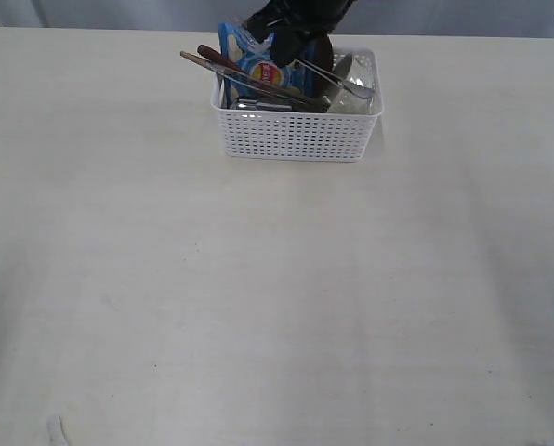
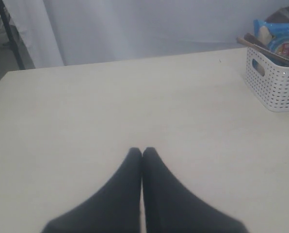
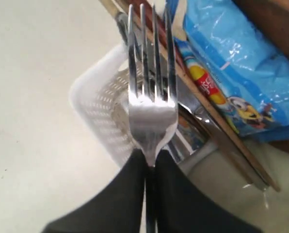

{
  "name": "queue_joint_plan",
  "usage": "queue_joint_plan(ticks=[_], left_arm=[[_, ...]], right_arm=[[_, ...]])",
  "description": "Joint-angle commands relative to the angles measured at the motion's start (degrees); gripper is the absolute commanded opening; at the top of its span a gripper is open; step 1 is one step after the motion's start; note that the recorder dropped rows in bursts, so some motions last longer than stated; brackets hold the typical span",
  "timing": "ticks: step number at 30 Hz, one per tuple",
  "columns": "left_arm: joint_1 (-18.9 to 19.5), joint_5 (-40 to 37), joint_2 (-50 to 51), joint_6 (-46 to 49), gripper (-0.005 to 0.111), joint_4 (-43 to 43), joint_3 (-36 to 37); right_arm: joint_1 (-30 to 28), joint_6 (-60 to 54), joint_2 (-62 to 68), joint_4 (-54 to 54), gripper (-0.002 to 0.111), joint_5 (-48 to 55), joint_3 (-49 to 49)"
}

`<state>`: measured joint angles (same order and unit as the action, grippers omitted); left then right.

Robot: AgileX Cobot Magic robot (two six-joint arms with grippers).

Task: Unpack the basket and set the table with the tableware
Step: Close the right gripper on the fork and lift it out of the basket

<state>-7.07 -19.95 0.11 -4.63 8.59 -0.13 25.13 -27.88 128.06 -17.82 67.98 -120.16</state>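
Currently: table [image 1: 258,307] – cream, wide. basket [image 1: 300,137] – white, perforated, at table's far side, utensils leaning out over one short rim. snack bag [image 1: 249,56] – blue, upright in basket. right gripper [image 3: 151,162] – above basket, clamped on fork neck. left gripper [image 2: 142,151] – fingers pressed together, nothing betw. them, over bare table, well apart from basket. fork [image 3: 152,109] – steel, long axis in line w/ right gripper, tines pointing away from it, over a basket corner.
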Motion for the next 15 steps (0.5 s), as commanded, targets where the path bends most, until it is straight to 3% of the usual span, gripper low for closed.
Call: queue_joint_plan(ticks=[1, 15], left_arm=[[-0.29, 0.03, -0.11, -0.13, 0.000, -0.24, 0.13], [-0.29, 0.03, -0.11, -0.13, 0.000, -0.05, 0.13]], right_arm=[[0.66, 1.67, -3.30, -4.57, 0.000, 1.98, -0.35], [14.17, 19.10, -8.82, -4.49, 0.000, 1.98, 6.83]])
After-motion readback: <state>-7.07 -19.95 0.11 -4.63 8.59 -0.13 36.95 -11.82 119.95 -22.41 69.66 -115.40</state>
